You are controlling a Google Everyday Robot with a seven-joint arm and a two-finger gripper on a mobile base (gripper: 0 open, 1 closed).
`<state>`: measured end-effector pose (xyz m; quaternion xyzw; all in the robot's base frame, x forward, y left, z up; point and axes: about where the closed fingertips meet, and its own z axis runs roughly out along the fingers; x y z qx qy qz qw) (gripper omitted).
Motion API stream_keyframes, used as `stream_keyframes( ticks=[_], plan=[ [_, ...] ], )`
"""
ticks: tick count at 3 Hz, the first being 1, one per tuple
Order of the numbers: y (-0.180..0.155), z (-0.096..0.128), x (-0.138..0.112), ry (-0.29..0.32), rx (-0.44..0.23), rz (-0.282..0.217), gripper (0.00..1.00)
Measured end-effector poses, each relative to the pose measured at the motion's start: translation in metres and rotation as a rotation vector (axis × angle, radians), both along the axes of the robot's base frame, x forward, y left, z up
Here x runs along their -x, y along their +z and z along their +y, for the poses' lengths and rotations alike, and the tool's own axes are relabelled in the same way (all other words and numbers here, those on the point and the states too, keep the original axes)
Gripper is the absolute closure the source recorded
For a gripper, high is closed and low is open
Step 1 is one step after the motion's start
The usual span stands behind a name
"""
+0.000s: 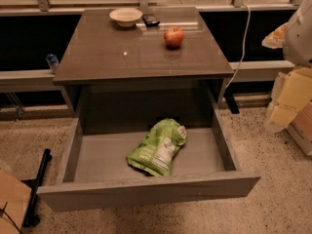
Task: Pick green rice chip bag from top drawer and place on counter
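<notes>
The gripper is being held at the far right edge, beside the cabinet (it is spread wide). The green rice chip bag is being kept well to the left of the gripper and a bit lower, in the middle of the pulled-out top drawer. The counter is being seen up and left of the gripper, with a red apple and a white bowl sitting on it.

Dim, warm — counter glare (drawer shadowed).
</notes>
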<state>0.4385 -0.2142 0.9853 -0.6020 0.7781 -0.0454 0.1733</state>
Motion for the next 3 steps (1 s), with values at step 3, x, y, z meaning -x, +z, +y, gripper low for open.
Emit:
stream_keyframes(
  ticks=[3],
  plan=[
    [-0.0063,0.0083,-0.0063,0.001,-0.102,-0.024,0.00]
  ],
)
